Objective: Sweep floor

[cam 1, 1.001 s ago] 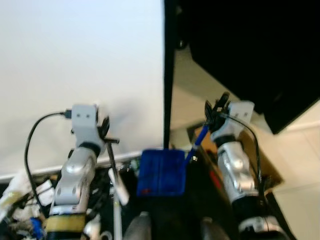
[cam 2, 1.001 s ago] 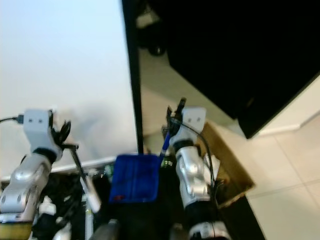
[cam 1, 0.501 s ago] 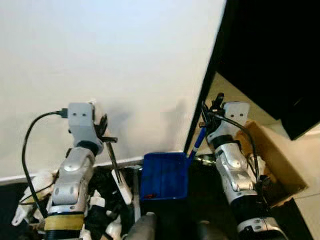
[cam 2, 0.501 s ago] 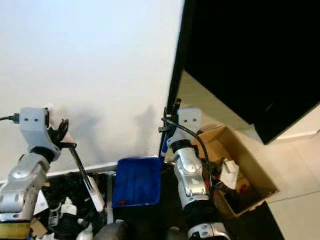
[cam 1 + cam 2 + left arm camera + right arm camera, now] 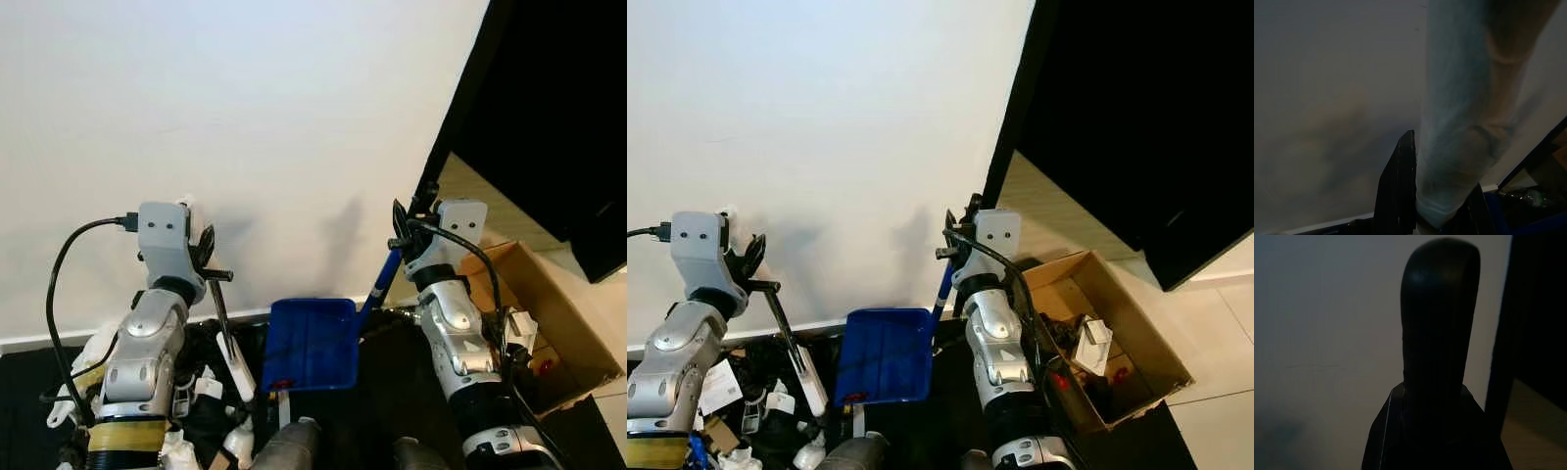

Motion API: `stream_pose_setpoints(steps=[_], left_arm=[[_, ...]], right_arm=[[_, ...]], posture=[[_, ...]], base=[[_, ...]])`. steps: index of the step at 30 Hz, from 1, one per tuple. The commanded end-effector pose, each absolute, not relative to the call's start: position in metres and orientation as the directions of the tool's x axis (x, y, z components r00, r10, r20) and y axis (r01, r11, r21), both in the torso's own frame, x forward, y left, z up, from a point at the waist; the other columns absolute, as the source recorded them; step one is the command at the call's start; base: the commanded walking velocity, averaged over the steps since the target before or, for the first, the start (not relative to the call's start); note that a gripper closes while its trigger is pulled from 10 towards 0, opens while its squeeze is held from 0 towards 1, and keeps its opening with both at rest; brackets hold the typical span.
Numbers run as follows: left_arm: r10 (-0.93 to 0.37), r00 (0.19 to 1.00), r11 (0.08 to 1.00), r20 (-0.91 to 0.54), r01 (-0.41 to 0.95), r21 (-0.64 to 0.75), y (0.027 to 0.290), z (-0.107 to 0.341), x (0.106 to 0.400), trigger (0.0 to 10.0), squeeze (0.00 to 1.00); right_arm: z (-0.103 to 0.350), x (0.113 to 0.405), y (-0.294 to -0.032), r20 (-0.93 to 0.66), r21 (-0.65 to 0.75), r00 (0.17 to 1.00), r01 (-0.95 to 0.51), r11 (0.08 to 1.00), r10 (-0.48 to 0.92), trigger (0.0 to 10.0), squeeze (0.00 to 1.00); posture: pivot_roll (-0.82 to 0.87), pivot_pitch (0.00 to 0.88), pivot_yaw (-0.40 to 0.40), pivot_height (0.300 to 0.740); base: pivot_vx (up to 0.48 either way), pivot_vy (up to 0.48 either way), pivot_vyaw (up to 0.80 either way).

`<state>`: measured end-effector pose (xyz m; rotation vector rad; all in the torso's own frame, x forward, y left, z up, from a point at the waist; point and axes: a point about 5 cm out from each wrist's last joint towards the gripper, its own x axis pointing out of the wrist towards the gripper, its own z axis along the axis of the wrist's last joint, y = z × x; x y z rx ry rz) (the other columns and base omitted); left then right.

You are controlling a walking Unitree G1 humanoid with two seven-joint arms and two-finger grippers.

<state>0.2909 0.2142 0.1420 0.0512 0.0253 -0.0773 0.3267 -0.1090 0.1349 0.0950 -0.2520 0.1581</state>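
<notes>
Floor-sweeping tools hang from both arms before a white wall (image 5: 245, 117). Left gripper (image 5: 201, 257) is closed on the broom handle (image 5: 223, 318), which slants down from its fingers toward scattered litter (image 5: 735, 392) on the dark floor (image 5: 392, 392). Right gripper (image 5: 407, 227) is clamped on the blue dustpan (image 5: 312, 345) handle, the pan hanging below and left of it. A cardboard box (image 5: 1117, 343) sits right of that arm.
</notes>
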Motion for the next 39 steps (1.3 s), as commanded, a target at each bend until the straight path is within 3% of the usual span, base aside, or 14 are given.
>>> stream_pose_setpoints(steps=[1, 7, 15, 24, 30, 35, 37, 39], left_arm=[[-0.087, 0.996, 0.993, -0.018, 0.088, 0.074, 0.214, 0.143, 0.289, 10.0, 0.00], [-0.067, 0.997, 0.995, -0.031, 0.070, 0.077, 0.217, 0.142, 0.290, 10.0, 0.00], [-0.047, 0.998, 0.996, -0.035, 0.049, 0.074, 0.220, 0.140, 0.289, 10.0, 0.00], [-0.053, 0.998, 0.995, -0.033, 0.055, 0.080, 0.221, 0.140, 0.288, 10.0, 0.00], [-0.125, 0.992, 0.989, -0.021, 0.126, 0.077, 0.211, 0.138, 0.286, 10.0, 0.00], [-0.122, 0.992, 0.990, -0.025, 0.123, 0.070, 0.213, 0.137, 0.285, 10.0, 0.00], [-0.116, 0.993, 0.990, -0.036, 0.118, 0.079, 0.216, 0.135, 0.284, 10.0, 0.00], [-0.115, 0.993, 0.990, -0.039, 0.118, 0.081, 0.217, 0.134, 0.284, 10.0, 0.00]], right_arm=[[0.140, 0.326, -0.111, 0.281, 0.083, 0.951, -0.161, 0.984, 0.132, 10.0, 0.00], [0.140, 0.326, -0.111, 0.280, 0.083, 0.951, -0.161, 0.984, 0.132, 10.0, 0.00], [0.141, 0.326, -0.111, 0.282, 0.081, 0.950, -0.164, 0.983, 0.135, 10.0, 0.00], [0.153, 0.327, -0.114, 0.326, -0.052, 0.925, -0.189, 0.981, 0.195, 10.0, 0.00], [0.149, 0.329, -0.142, 0.254, -0.119, 0.947, -0.170, 0.978, 0.195, 10.0, 0.00], [0.140, 0.327, -0.161, 0.202, -0.107, 0.970, -0.118, 0.987, 0.137, 10.0, 0.00], [0.130, 0.320, -0.186, 0.146, -0.111, 0.988, -0.038, 0.993, 0.054, 10.0, 0.00], [0.128, 0.318, -0.191, 0.134, -0.113, 0.990, -0.017, 0.993, 0.032, 10.0, 0.00]], posture=[[0.21, 0.152, 0.023, 0.740], [0.21, 0.154, 0.021, 0.740], [0.21, 0.155, 0.021, 0.740], [0.21, 0.160, 0.021, 0.740], [0.20, 0.175, 0.017, 0.740], [0.20, 0.182, 0.018, 0.740], [0.20, 0.199, 0.024, 0.740], [0.19, 0.200, 0.025, 0.740]], base=[[0.292, -0.379, 0.00], [0.329, -0.286, 0.00], [0.000, 0.000, 0.00], [0.000, 0.000, 0.00], [0.000, 0.000, 0.00], [0.000, 0.000, 0.00], [0.000, 0.000, 0.00], [0.000, 0.000, 0.00]])
